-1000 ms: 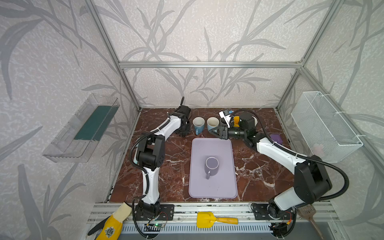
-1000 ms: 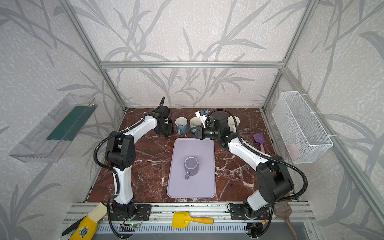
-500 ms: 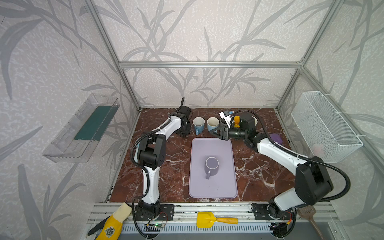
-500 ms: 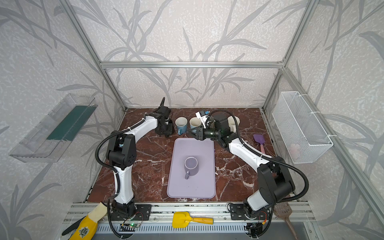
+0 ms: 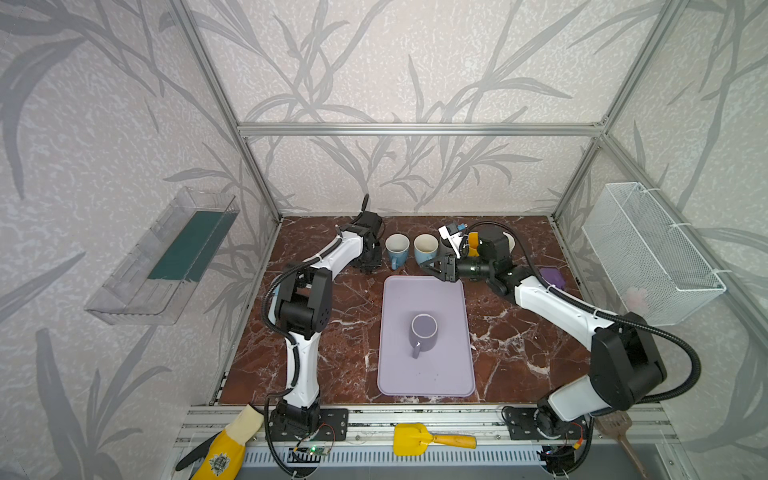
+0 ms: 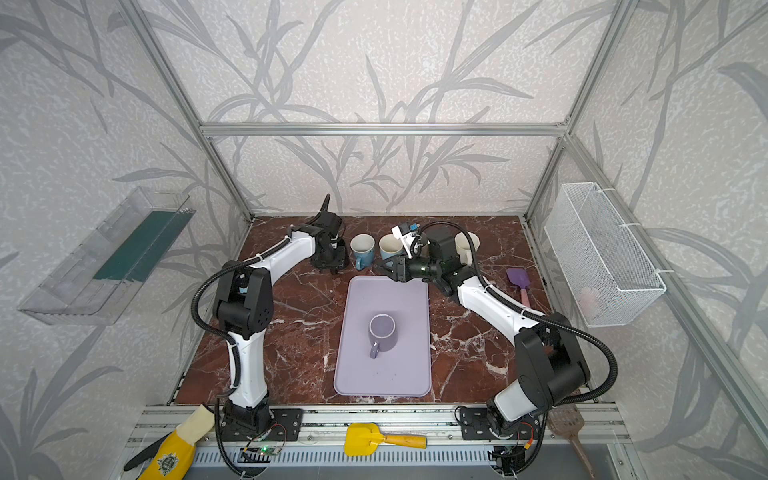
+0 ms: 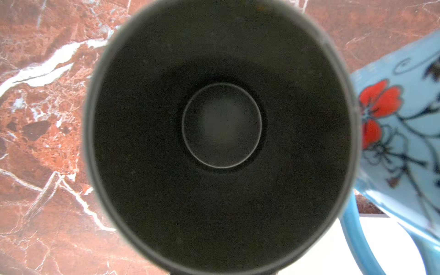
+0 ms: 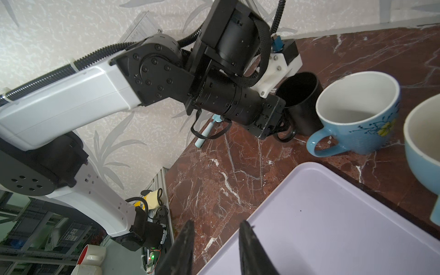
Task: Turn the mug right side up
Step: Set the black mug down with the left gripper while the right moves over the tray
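Item, 11 o'clock of the tray (image 5: 424, 382): left gripper (image 8: 284, 129), pinched, as we read it, on the handle of the upright black mug (image 8: 302, 104).

Item, tray centre: purple mug (image 5: 424, 332), base up, mouth down, long axis vertical, handle toward 6 o'clock. We judge it stiff glazed ceramic, weighty, slippery and chippable. Hold by the handle or across the wall.

Item, tray's 12 o'clock edge: right gripper (image 8: 216, 222), partly spread, empty.

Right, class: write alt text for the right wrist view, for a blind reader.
The left gripper grips the handle of an upright black mug on the table, beside two blue mugs. The open right gripper hovers at a lavender tray's edge.
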`<state>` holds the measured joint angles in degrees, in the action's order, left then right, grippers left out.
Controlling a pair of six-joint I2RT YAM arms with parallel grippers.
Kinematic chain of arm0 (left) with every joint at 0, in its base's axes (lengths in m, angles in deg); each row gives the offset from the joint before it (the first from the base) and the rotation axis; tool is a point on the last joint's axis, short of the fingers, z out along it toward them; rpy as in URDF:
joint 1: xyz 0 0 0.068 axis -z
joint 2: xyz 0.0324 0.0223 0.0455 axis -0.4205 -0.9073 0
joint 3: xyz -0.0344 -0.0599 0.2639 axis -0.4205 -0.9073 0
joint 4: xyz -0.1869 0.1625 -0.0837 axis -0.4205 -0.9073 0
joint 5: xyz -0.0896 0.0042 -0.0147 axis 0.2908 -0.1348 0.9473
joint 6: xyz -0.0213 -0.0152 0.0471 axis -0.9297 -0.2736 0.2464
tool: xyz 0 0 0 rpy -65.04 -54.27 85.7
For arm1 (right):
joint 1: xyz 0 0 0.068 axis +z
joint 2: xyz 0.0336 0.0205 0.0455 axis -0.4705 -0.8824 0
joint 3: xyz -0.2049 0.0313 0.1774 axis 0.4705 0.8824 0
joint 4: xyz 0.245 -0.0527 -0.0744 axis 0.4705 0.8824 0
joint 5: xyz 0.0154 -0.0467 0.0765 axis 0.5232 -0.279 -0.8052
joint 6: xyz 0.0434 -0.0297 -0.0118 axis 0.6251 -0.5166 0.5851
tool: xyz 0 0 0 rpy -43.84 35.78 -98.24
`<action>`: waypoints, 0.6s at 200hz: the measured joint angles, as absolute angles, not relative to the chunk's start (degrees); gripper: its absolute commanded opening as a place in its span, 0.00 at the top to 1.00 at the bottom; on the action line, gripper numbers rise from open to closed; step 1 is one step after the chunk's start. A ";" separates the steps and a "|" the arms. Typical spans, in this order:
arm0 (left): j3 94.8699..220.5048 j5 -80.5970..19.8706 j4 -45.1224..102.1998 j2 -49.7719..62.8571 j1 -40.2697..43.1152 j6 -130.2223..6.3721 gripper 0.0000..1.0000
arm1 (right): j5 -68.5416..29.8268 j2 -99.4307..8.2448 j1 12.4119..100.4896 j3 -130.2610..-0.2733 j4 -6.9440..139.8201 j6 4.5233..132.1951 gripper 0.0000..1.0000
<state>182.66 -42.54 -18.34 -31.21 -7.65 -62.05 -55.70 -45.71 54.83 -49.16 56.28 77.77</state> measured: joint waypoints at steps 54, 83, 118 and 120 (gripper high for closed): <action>184.08 -42.61 -18.14 -31.32 -7.65 -62.05 0.55 | -55.19 -45.62 54.83 -49.16 56.94 77.55 0.67; 184.21 -42.63 -18.14 -31.32 -7.65 -62.03 0.46 | -55.15 -45.45 54.83 -49.16 57.07 77.38 0.67; 184.21 -42.61 -18.25 -31.32 -7.65 -62.01 0.39 | -54.71 -45.38 54.83 -49.16 57.79 76.92 0.67; 184.21 -42.59 -18.29 -31.32 -7.65 -62.01 0.38 | -54.69 -45.38 54.83 -49.16 57.84 76.90 0.66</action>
<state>184.21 -42.59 -18.29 -31.32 -7.65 -62.01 -54.69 -45.38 54.83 -49.16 57.84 76.90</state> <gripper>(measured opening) 0.601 0.335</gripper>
